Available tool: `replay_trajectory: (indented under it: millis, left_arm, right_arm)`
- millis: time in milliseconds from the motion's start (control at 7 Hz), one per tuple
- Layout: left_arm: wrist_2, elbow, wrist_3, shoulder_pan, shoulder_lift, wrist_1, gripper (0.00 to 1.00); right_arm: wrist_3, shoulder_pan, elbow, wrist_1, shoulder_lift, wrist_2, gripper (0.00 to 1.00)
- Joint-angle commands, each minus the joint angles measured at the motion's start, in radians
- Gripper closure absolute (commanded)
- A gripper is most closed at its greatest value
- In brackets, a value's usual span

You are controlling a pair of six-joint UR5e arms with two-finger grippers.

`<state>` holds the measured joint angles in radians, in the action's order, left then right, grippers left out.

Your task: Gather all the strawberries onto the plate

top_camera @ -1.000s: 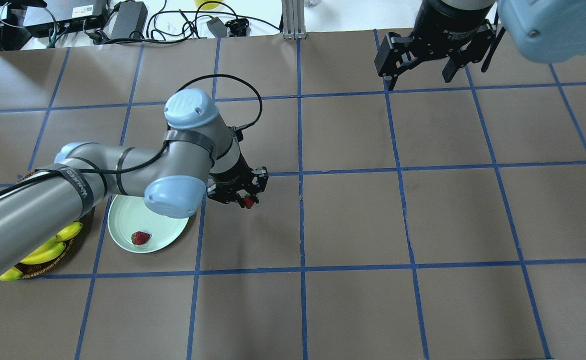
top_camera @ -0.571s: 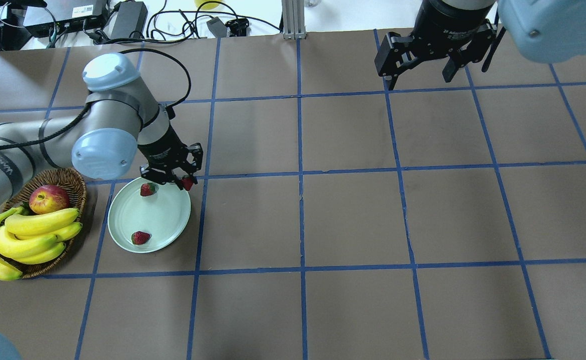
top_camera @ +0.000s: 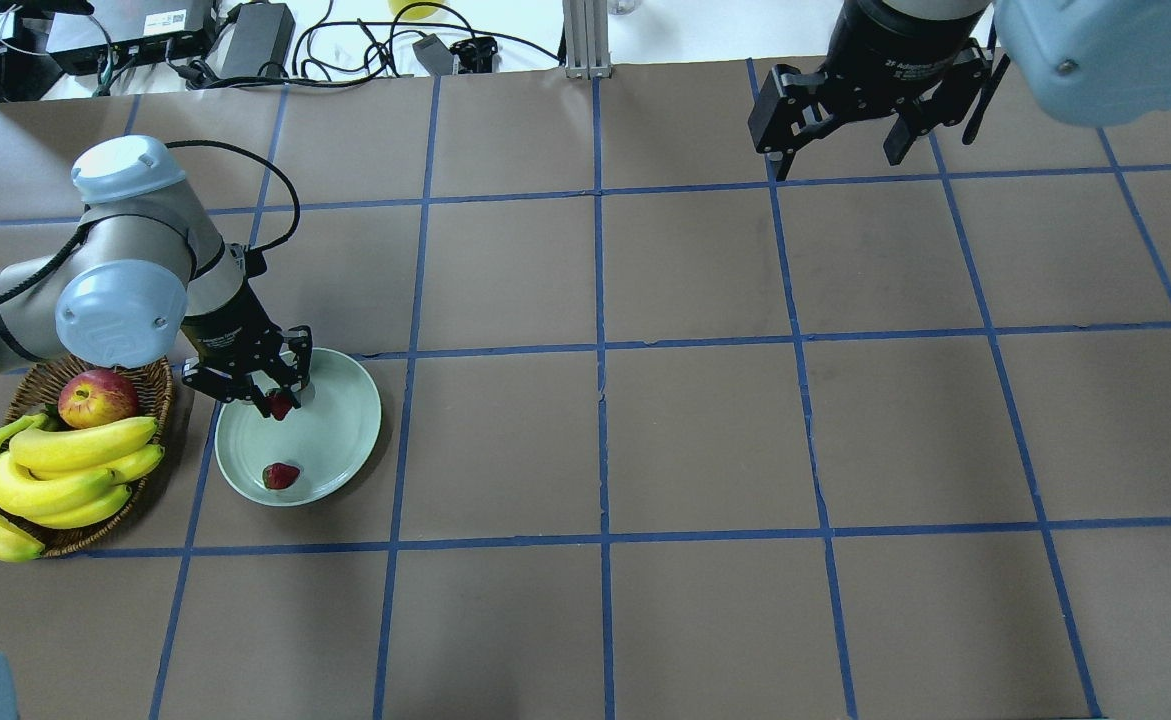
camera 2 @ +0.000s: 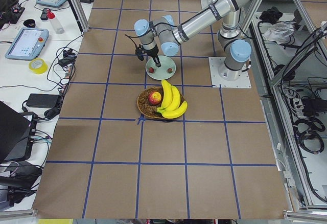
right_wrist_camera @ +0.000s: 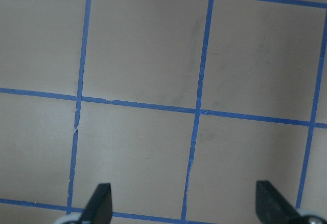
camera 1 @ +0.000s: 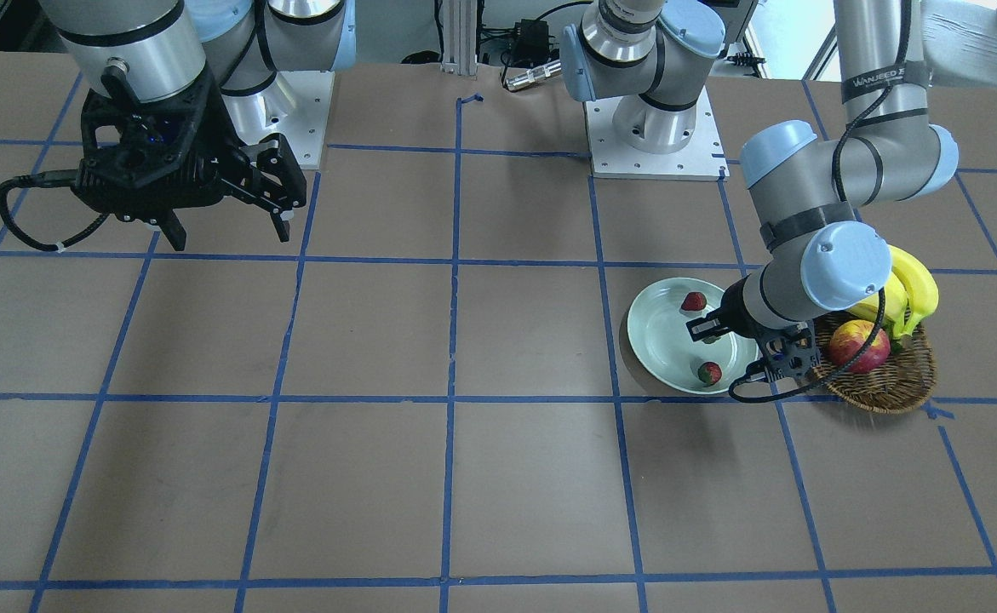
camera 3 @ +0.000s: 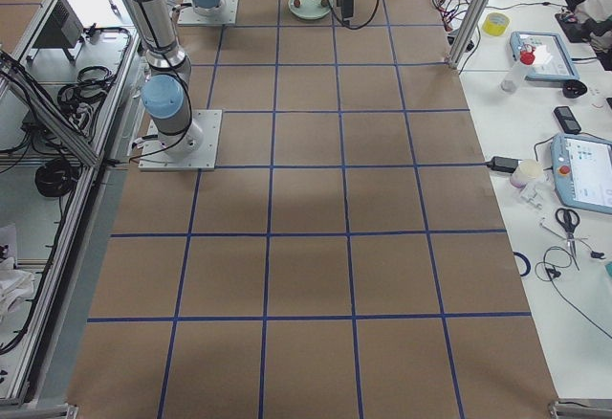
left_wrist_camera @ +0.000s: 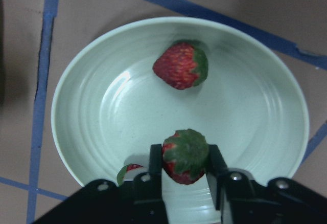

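Note:
The pale green plate [top_camera: 340, 420] lies at the table's left, next to the basket. My left gripper [top_camera: 278, 403] hangs low over the plate's far part, shut on a strawberry [left_wrist_camera: 185, 156] with its green cap up. A second strawberry [top_camera: 281, 476] lies on the plate's near part; in the left wrist view [left_wrist_camera: 180, 64] it is half hidden behind a finger. A third strawberry [camera 1: 708, 372] lies on the plate's far edge, ahead of the fingers in the wrist view [left_wrist_camera: 130, 170]. My right gripper [top_camera: 840, 150] is open and empty, high over the far right.
A brown wicker basket [top_camera: 150, 385] with a red-yellow apple [top_camera: 97, 397] and a bunch of bananas [top_camera: 55, 470] stands just left of the plate, close to my left wrist. Cables and power bricks lie beyond the table's far edge.
My left arm has swung left with the strawberry, from right of the plate to over its far part. The strawberry on the plate's far edge is now hidden under the gripper. The right arm is still.

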<state>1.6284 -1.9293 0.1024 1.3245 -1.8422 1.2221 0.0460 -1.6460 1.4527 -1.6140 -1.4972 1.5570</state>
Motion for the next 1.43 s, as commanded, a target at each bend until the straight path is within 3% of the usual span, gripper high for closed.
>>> replay_trajectory:
  millis: [0, 286, 714, 857, 1000, 1286]
  left_arm:
    - [0.004, 0.001, -0.010, -0.004, 0.006, 0.004, 0.00]
    - [0.004, 0.057, -0.009, 0.018, 0.059, 0.010, 0.00]
    - [-0.042, 0.287, -0.009, 0.106, 0.200, 0.275, 0.00]
    - [-0.047, 0.317, -0.009, 0.122, 0.242, 0.325, 0.00]
    - [-0.124, 0.326, -0.007, 0.134, 0.289, 0.356, 0.00]
    - [-0.148, 0.323, -0.013, 0.139, 0.327, 0.358, 0.00]
  right_arm:
    - [0.000, 0.000, 0.000, 0.000, 0.000, 0.000, 0.00]
    - [0.000, 0.000, 0.000, 0.000, 0.000, 0.000, 0.00]
    - [0.000, 0.000, 0.000, -0.001, 0.002, -0.002, 0.00]
    - [0.000, 0.000, 0.000, 0.000, 0.000, 0.000, 0.00]
    - [0.000, 0.000, 0.000, 0.000, 0.002, 0.000, 0.00]
    - [0.000, 0.000, 0.000, -0.001, 0.002, 0.000, 0.00]
